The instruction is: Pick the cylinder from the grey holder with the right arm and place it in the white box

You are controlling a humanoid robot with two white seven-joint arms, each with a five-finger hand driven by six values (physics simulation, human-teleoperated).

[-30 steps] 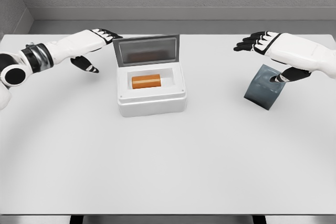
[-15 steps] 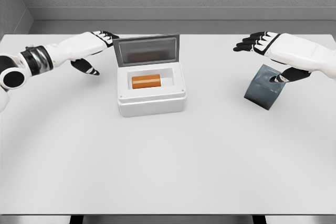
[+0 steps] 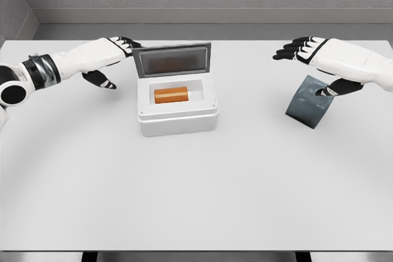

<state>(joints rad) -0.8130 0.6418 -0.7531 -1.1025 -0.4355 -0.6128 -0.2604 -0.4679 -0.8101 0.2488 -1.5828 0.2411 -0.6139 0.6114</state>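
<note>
Right hand (image 3: 313, 53), fingers spread and holding nothing, hovers at 12 o'clock of the tilted grey holder (image 3: 309, 104), thumb just over its top edge; left hand (image 3: 110, 56), fingers relaxed and empty, sits at 9 o'clock of the raised lid (image 3: 172, 59); orange cylinder (image 3: 171, 95) lies inside the white box (image 3: 178, 121) on the tabletop (image 3: 202, 194).

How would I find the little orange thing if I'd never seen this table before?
Start at the big white table and find the white box with its grey lid standing open, left of the middle. Look down inside the box: the small orange cylinder lies on its side at the bottom. It is the only brightly coloured thing there; everything around it is white, grey or black.
</note>
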